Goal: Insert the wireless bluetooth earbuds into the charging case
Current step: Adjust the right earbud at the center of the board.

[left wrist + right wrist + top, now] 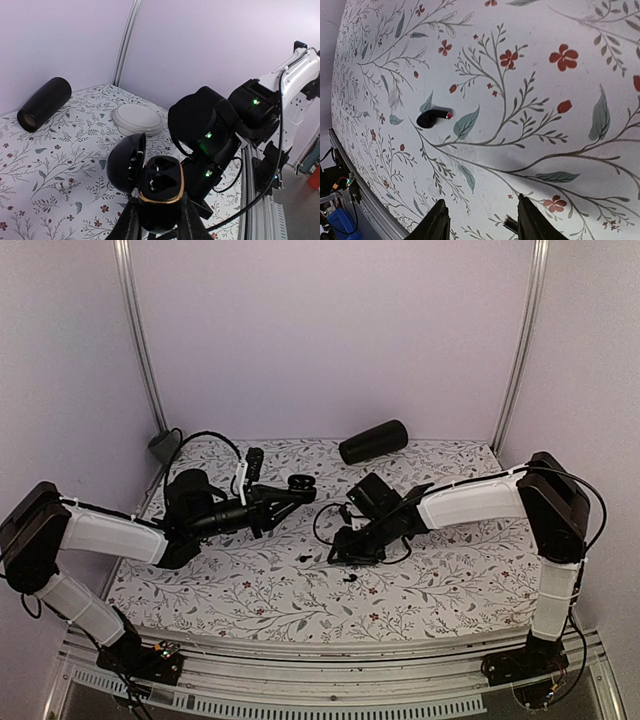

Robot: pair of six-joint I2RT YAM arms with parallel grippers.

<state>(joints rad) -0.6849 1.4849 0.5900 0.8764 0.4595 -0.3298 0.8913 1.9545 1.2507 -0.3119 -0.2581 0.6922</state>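
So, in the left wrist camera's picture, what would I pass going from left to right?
You'd pass: black cylinder lying on its side → open black charging case with a gold rim → right arm's black housing with green lights → its white link. The white round dish overlaps the case, so I skip it.

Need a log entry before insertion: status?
Left gripper shut on open black gold-rimmed charging case. Right gripper open, empty. Two glossy black earbuds loose on floral cloth. Nothing blocking them.

Robot lab booth: plain lilac panel walls (320,330), aluminium corner posts (142,340), floral-cloth table (450,580)
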